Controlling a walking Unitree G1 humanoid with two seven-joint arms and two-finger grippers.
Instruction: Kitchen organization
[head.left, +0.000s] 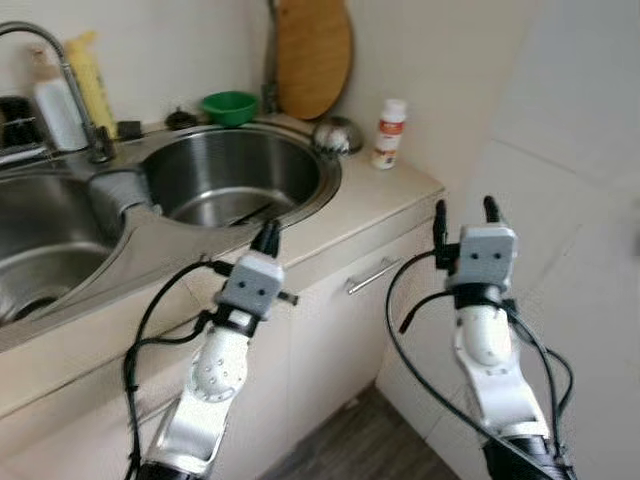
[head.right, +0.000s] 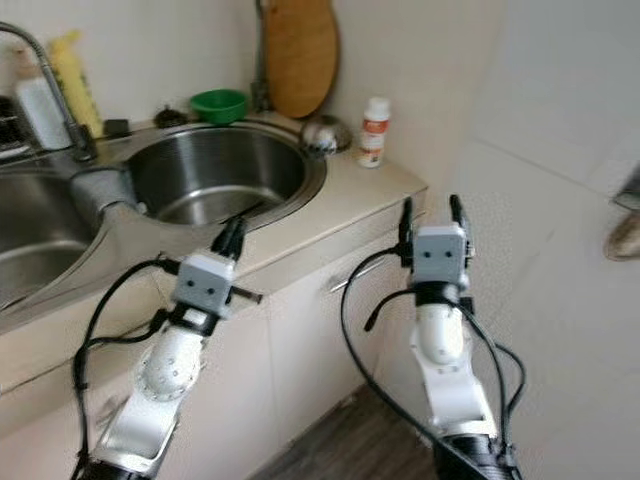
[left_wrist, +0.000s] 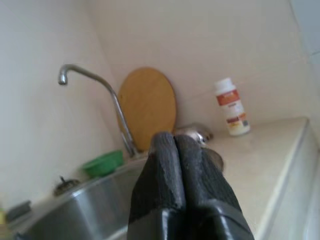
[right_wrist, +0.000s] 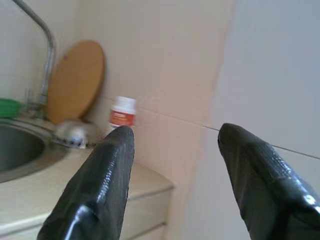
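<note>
Bottle (head.left: 388, 133) stands well beyond spread right gripper (head.left: 464, 216); left gripper (head.left: 267, 238) pressed together.

It was a home kitchen: a double stainless-steel sink (head.left: 240, 175) with a curved faucet (head.left: 60, 70), a round wooden cutting board (head.left: 313, 55), and beige cabinets (head.left: 340, 320).

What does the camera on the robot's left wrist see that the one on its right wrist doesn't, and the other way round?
The left wrist view alone takes in the faucet's curved spout tip, a small dark object on the sink's rim, and the left gripper, its two black fingers pressed together. The right wrist view alone has the right gripper, fingers spread apart, against a pale wall panel. Both share the round wooden cutting board, the white bottle with the orange label, the green bowl, the steel sink and the beige counter.
</note>
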